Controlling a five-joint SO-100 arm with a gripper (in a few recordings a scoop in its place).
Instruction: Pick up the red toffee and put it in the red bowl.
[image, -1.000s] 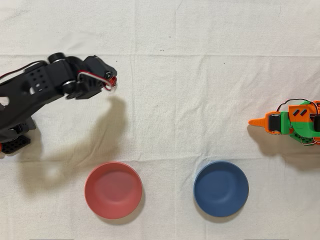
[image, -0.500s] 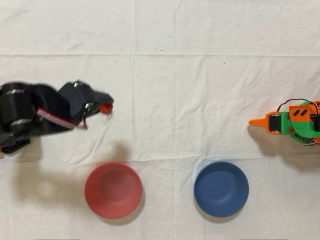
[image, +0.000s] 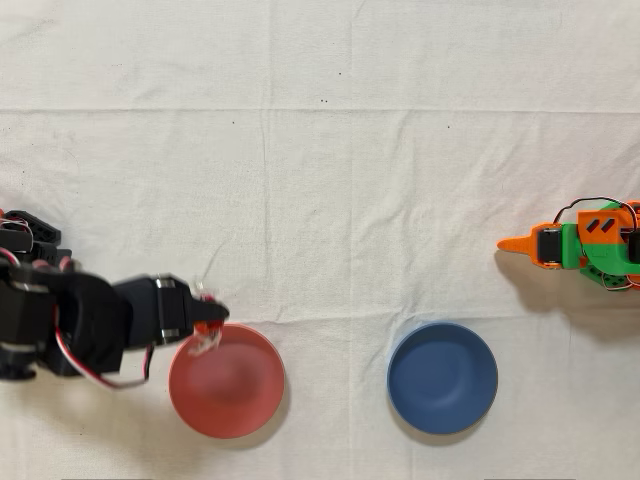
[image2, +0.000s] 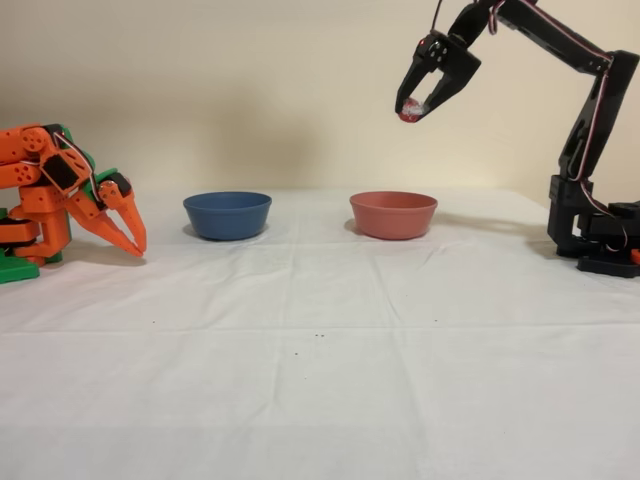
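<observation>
The red toffee (image2: 410, 113) is pinched between the tips of my black gripper (image2: 412, 110), which is shut on it and held high in the fixed view. Below it stands the red bowl (image2: 393, 214), with the gripper roughly above the bowl's right half in that view. From overhead, the gripper (image: 208, 333) hangs over the top rim of the red bowl (image: 235, 385), and the toffee (image: 207, 338) shows as a small red spot with clear wrapper ends.
A blue bowl (image: 442, 377) sits to the right of the red one in the overhead view. The idle orange arm (image: 580, 243) rests at the right edge. White cloth (image: 330, 180) covers the table.
The black arm has swung toward the bottom of the overhead view, carrying the toffee from the open cloth to above the red bowl's top rim.
</observation>
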